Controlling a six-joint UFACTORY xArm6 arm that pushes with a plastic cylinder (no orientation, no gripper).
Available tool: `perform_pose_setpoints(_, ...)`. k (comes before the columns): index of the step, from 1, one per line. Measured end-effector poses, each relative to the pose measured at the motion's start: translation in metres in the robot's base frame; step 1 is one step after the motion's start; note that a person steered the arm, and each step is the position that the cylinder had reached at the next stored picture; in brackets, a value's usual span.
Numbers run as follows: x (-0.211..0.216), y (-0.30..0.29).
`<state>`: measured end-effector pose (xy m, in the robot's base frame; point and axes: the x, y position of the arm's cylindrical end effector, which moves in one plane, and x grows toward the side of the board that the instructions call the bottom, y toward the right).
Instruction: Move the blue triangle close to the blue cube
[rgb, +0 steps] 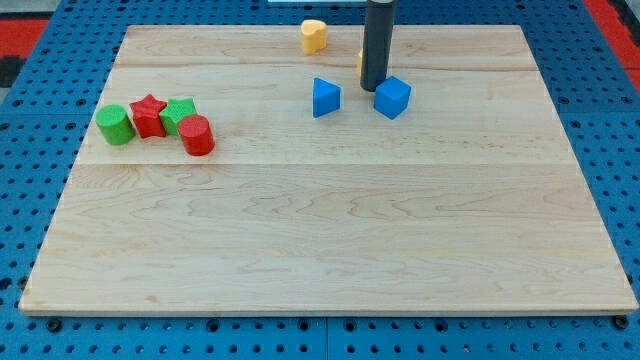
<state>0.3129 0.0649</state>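
Note:
The blue triangle (325, 97) lies on the wooden board (330, 220) near the view's top, a little left of centre. The blue cube (393, 97) sits to its right, a short gap between them. My rod comes down from the view's top; my tip (374, 88) rests on the board between the two blue blocks, just left of the cube's upper edge and right of the triangle.
A yellow block (314, 36) lies near the board's top edge. An orange-yellow block (361, 65) shows only as a sliver behind the rod. At the view's left sit a green cylinder (115, 125), red star (149, 114), green block (180, 114) and red cylinder (197, 135).

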Motion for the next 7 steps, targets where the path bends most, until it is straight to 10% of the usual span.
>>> perform_pose_setpoints(3, 0.016, 0.071)
perform_pose_setpoints(7, -0.01, -0.064)
